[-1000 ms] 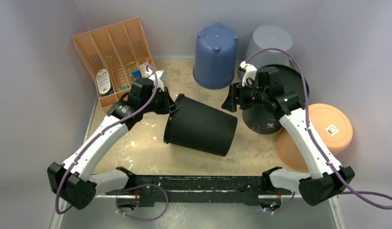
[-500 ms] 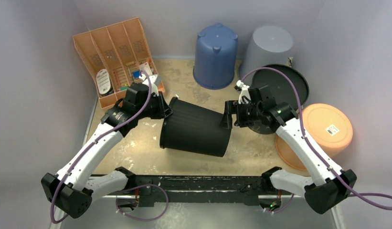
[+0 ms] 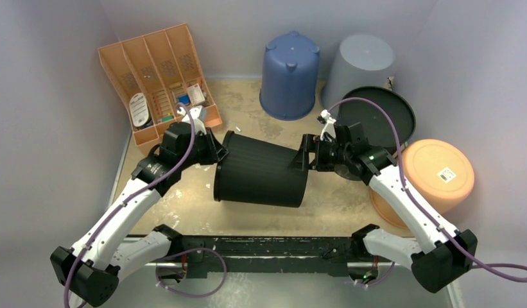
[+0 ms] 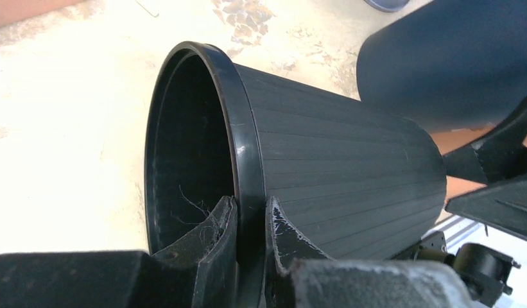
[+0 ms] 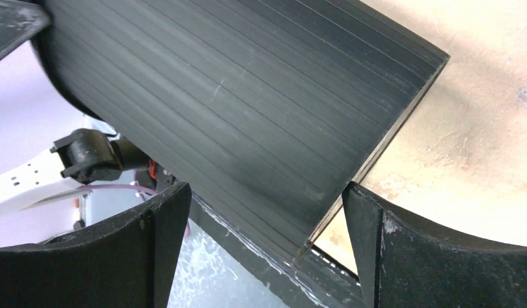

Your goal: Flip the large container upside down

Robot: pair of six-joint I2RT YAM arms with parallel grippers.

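The bin [image 3: 260, 173] is seen on its side, mid-table [image 3: 190, 199], so the turn is judged about half done. Its rim is pinched by the left gripper [image 4: 251, 208]. The right gripper [image 3: 303, 154] is spread wide at the base, with nothing held. Tipping onto the rim is left.

Left tool [image 4: 250, 215] nearly closed, right tool [image 5: 266, 192] spread wide; both arms reaching forward, wrists turned inward

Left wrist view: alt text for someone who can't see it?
The left gripper pinches the rim of a black ribbed container lying on its side, one finger inside, one outside. A pale, stained table lies behind.
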